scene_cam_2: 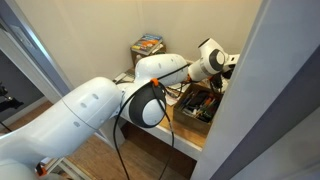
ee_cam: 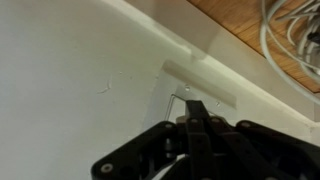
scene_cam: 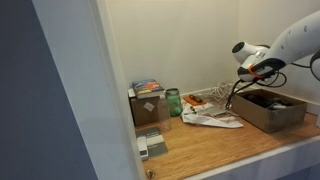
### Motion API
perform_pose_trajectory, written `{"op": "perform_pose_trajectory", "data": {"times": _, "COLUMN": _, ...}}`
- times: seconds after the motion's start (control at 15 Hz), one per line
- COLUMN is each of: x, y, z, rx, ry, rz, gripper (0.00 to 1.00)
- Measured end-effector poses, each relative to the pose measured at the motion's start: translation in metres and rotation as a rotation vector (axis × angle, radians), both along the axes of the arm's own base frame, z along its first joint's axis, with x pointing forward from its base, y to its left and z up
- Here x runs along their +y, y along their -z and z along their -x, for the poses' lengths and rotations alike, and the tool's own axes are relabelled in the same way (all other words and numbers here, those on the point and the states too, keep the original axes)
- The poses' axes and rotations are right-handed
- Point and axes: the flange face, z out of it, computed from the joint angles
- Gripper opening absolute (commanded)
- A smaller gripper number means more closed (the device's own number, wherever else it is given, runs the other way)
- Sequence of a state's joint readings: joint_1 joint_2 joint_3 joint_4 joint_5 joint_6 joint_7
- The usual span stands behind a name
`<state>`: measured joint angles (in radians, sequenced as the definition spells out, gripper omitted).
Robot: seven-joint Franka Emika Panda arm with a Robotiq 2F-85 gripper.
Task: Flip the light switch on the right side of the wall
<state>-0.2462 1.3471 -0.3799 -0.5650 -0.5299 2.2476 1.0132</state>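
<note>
In the wrist view my gripper (ee_cam: pixel 192 101) is shut and empty, its two black fingers pressed together into one point. The fingertips sit right at the lower edge of the light switch (ee_cam: pixel 200 80), a white plate seen at a steep slant on the cream wall (ee_cam: pixel 70 60). Its toggle is hidden behind the fingers, so I cannot tell whether they touch it. In an exterior view the gripper (scene_cam: pixel 248 70) hangs above the shelf at the right, and the switch does not show there. In an exterior view the gripper (scene_cam_2: pixel 227 63) is partly hidden by a pale post.
On the wooden shelf (scene_cam: pixel 230 140) stand a green jar (scene_cam: pixel 173 101), a small cardboard box (scene_cam: pixel 148 106) with books on top, an open brown box (scene_cam: pixel 270 110) under the arm, and white papers (scene_cam: pixel 212 118). A wide pale door frame (scene_cam: pixel 90 90) blocks the left. Cables (ee_cam: pixel 290 40) lie near the wall.
</note>
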Motion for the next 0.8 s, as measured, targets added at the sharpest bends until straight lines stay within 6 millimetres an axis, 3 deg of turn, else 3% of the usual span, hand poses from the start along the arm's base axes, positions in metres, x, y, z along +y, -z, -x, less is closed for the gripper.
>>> {"op": "perform_pose_trajectory", "data": {"times": 0.8, "x": -0.011, "y": 0.009, "z": 0.002, "rx": -0.098, "ry": 0.029, "rz": 0.033, "gripper": 0.00}}
